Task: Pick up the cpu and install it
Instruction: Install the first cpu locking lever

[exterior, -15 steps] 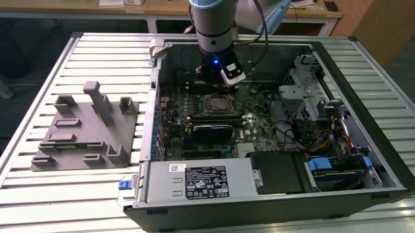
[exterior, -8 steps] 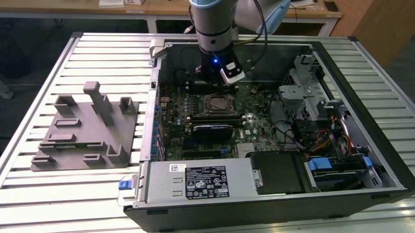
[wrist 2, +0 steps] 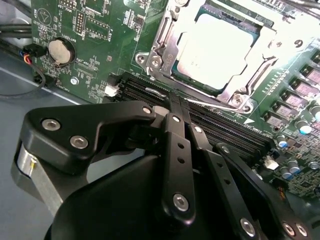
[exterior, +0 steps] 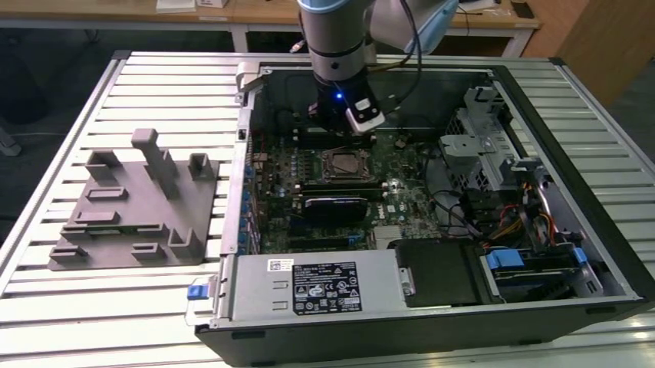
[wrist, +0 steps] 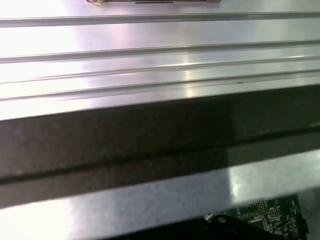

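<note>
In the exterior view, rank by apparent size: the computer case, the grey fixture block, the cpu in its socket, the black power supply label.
1. Computer case
2. Grey fixture block
3. Power supply label
4. Cpu, smallest, though it lies farther from the camera than the label.

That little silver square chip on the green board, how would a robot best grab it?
The cpu lies flat in its socket, ringed by a metal frame. Probably best taken straight from above by two opposite edges, since its top is smooth and nothing sticks out sideways. The frame leaves little room, so fine fingertips would help.
</note>
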`<state>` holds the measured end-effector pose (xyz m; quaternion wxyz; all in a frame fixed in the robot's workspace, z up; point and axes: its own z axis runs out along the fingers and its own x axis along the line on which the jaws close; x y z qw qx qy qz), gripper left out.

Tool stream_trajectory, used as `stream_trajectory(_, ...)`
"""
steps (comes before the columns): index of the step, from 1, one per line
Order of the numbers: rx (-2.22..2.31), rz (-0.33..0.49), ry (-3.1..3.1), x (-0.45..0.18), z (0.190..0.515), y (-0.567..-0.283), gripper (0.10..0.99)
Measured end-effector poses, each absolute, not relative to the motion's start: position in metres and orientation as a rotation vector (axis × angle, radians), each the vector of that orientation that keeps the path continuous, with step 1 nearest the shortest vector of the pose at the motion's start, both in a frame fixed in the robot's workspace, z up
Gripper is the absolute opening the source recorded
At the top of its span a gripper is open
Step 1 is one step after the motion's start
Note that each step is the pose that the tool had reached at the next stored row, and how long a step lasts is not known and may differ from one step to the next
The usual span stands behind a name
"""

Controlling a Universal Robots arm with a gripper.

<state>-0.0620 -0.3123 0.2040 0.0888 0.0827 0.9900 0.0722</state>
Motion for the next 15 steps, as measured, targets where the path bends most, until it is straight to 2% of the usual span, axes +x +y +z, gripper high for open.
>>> stream_trajectory(15,0.353,0.2,2.93,-0.0629,0.2016,-0.3089,0.106)
